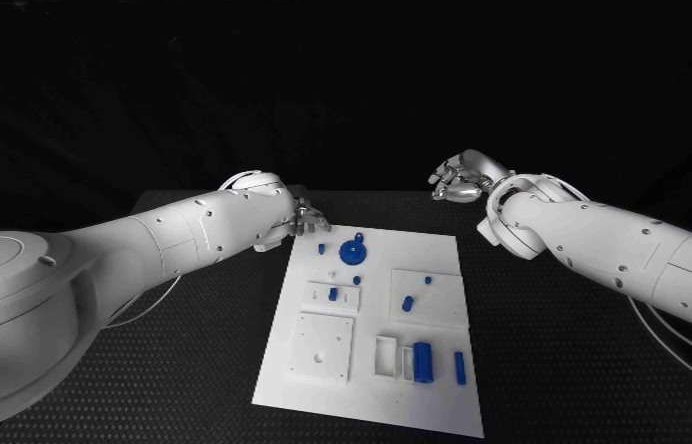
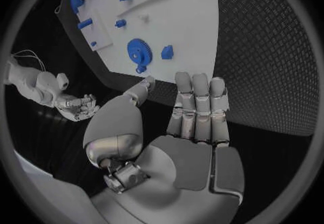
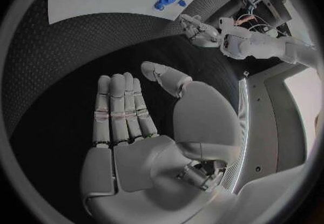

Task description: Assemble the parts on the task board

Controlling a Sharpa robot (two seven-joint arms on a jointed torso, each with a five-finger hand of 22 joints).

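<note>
The white task board (image 1: 433,264) lies in the middle of the black table. A blue gear (image 1: 353,253) sits near its far end, with small blue parts (image 1: 408,304) spread over it and a longer blue block (image 1: 423,361) near its front edge. My left hand (image 1: 306,219) is at the board's far left corner, and its wrist view shows the hand (image 2: 186,127) flat and empty, fingers stretched toward the gear (image 2: 140,51). My right hand (image 1: 462,181) is raised beyond the far right corner. Its palm (image 3: 145,132) is bare and its fingers are straight.
White recessed blocks (image 1: 323,346) stand on the board's near part, right of the middle. Black textured table (image 1: 548,364) stretches on both sides of the board. The left wrist view also shows my right hand (image 2: 78,106), and the right wrist view my left hand (image 3: 196,28).
</note>
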